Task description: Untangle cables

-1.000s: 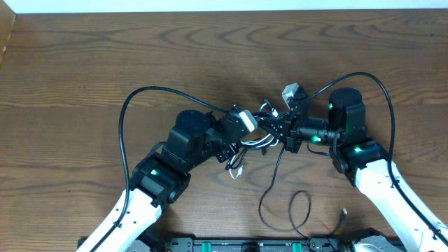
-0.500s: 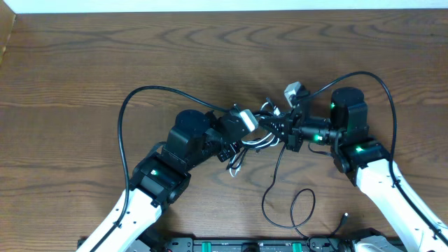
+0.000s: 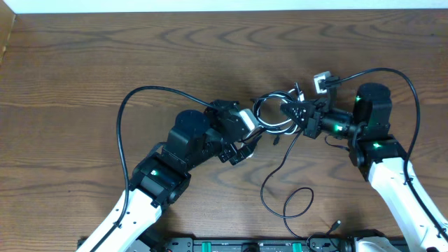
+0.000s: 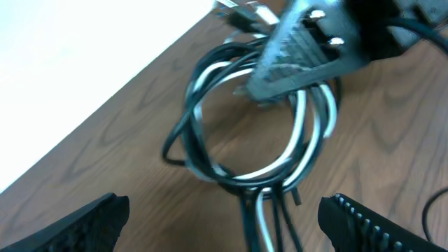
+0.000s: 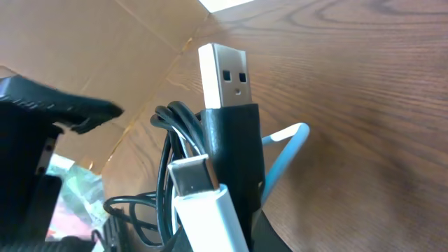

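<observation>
Two arms meet over the table [image 3: 70, 70]: the left gripper [image 4: 224, 210] has just sprung wide open, releasing the cables [image 3: 269, 115], a coil of black and white loops now just ahead of its empty fingers [image 4: 91, 220]. The right gripper [image 3: 299, 114] stays clamped on the bundle near its plug ends [image 5: 224, 77] and has drawn it slightly rightward, one black tail [image 3: 280, 168] trailing on the wood. The coil looks still tangled, so the left probably needs a fresh hold on one strand.

Cables [image 4: 241, 183] black, one white; table [image 3: 105, 56] brown woodgrain
</observation>
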Controlling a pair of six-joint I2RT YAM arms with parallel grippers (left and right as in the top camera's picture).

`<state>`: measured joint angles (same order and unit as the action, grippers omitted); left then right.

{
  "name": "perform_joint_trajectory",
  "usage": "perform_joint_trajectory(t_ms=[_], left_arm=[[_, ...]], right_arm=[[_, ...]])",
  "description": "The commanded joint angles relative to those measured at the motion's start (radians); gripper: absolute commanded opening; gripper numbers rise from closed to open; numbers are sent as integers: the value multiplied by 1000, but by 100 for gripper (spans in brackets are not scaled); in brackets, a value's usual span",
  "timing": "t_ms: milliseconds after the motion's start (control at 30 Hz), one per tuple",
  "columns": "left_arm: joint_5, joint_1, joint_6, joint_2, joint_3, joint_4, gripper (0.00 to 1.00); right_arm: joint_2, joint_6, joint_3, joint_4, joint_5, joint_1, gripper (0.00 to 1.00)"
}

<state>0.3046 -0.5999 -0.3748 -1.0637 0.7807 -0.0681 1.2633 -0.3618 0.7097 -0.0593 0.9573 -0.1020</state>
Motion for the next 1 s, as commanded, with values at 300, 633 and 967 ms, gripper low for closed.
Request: perform_joint_trajectory(t_ms=[300,633,967], left_arm=[[-96,69,261,21,17,72,92],[55,69,249,26,17,93,92],[291,69,53,26,17,92,80]], right_arm=[[2,330,7,-33,243,16,1],[2,284,8,-141,317,16,1],[2,284,8,-174,407,14,1]])
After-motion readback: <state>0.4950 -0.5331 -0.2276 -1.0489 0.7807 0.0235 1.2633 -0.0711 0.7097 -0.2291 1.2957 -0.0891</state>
